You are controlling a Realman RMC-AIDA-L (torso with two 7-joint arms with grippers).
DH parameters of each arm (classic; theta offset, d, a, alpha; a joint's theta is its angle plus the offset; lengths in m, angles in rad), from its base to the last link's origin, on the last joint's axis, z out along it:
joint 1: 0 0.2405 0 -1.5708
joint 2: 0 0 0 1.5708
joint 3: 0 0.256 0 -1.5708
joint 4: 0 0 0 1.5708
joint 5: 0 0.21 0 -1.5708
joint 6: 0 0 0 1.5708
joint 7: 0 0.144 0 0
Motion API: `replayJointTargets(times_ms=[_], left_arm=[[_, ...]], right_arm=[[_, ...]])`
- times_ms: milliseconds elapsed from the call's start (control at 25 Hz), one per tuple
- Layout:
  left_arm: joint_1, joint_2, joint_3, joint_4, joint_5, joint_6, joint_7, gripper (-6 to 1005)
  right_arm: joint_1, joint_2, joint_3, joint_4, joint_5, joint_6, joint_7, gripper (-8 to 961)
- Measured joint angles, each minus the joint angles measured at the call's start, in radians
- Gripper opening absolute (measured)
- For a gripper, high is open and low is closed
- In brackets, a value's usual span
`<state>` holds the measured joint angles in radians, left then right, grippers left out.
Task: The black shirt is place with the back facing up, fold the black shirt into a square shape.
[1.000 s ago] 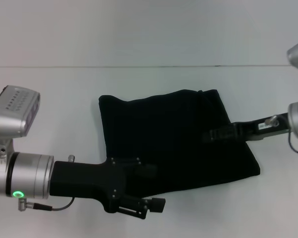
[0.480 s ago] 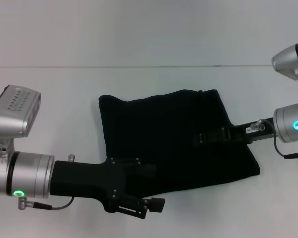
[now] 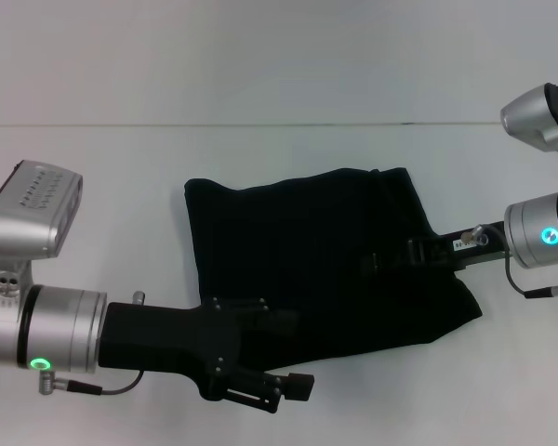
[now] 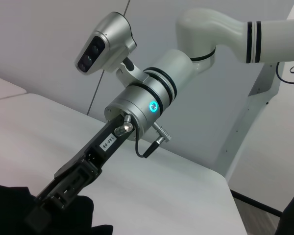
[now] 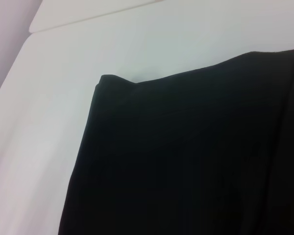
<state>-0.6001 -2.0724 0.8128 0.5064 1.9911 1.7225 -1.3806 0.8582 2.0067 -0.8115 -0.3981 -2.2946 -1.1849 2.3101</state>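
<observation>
Both end effectors point(image 3: 260, 358) point(image 3: 386, 258) overlap the black shirt point(image 3: 307, 251).

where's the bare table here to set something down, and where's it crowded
Bare table runs along the far side of the black shirt, and between its left edge and the left arm's silver wrist. The near right corner also looks free. Crowded: the near edge, where the left gripper lies, and the right edge, where the right gripper reaches in.

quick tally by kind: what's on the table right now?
Black shirt: 1
Grippers over it: 2, left gripper and right gripper
Table: 1
Total: 4
</observation>
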Motion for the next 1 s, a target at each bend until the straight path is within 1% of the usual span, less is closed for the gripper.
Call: replayJointTargets(times_ms=[200, 440, 680, 800, 1000], left_arm=[[0.001, -0.002, 0.0, -0.003, 0.0, 0.0, 0.0, 951], [0.002, -0.006, -0.003, -0.003, 0.0, 0.0, 0.0, 951], [0.001, -0.013, -0.001, -0.003, 0.0, 0.0, -0.002, 950], [0.0, -0.013, 0.0, -0.003, -0.002, 0.0, -0.004, 950], [-0.003, -0.013, 0.0, -0.002, -0.004, 0.0, -0.011, 950]], right_arm=[[-0.012, -0.003, 0.002, -0.009, 0.0, 0.001, 0.011, 561], [-0.037, -0.018, 0.009, -0.014, 0.006, 0.004, 0.012, 427], [-0.047, -0.029, 0.012, -0.017, 0.007, 0.001, 0.012, 323], [-0.047, -0.03, 0.011, -0.018, 0.007, -0.002, 0.012, 337], [-0.036, -0.02, 0.005, -0.014, 0.006, -0.004, 0.012, 351]])
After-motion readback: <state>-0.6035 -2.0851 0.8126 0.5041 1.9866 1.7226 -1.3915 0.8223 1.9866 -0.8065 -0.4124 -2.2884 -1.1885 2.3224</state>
